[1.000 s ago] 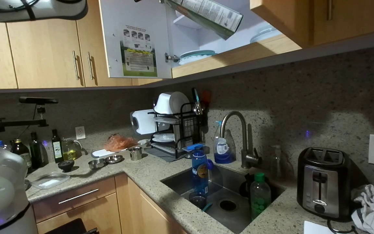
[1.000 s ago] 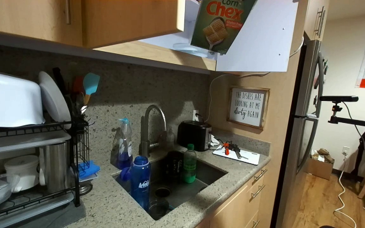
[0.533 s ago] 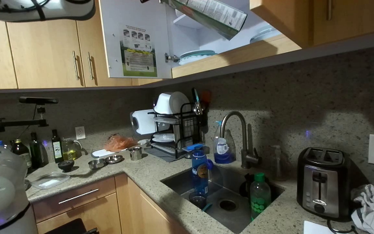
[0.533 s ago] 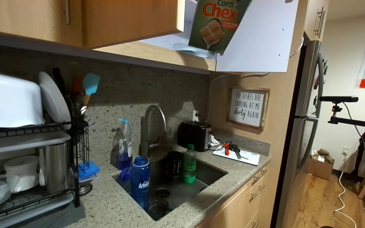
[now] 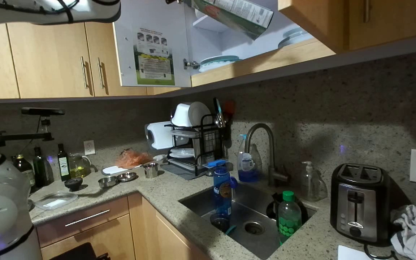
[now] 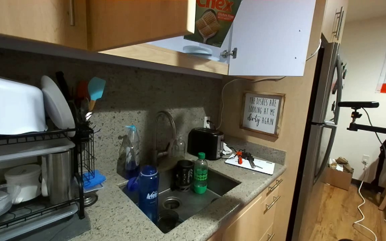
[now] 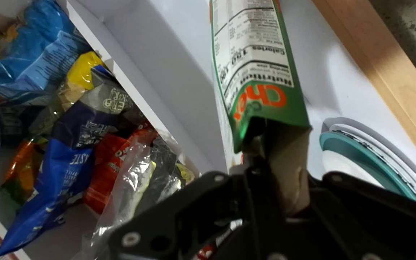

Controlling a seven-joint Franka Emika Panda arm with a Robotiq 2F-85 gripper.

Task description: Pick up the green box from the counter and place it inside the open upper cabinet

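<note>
The green box [image 5: 237, 16], a Corn Chex carton, hangs tilted at the opening of the upper cabinet [image 5: 280, 56]. An exterior view shows its front face [image 6: 211, 23], partly cut off by the frame's top; how deep it reaches inside I cannot tell. From the wrist, the box [image 7: 255, 57] stretches away over the cabinet's white floor, wooden front edge [image 7: 385, 72] to the right. My gripper [image 7: 276, 180] is shut on the cardboard flap at its near end; the fingertips are partly hidden. Well below lies the speckled counter [image 5: 161, 191].
Plates [image 7: 359, 159] occupy the cabinet floor, and snack bags [image 7: 81, 130] fill a shelf beside it. Open cabinet doors [image 5: 154, 43] [image 6: 139, 20] flank the opening. Underneath are the faucet [image 5: 271, 151], sink [image 5: 242, 213], dish rack [image 5: 200, 144] and toaster [image 5: 359, 202].
The arm has moved rightward in an exterior view. The box has shifted left and up in an exterior view, uncovering the door hinge, and stays gripped.
</note>
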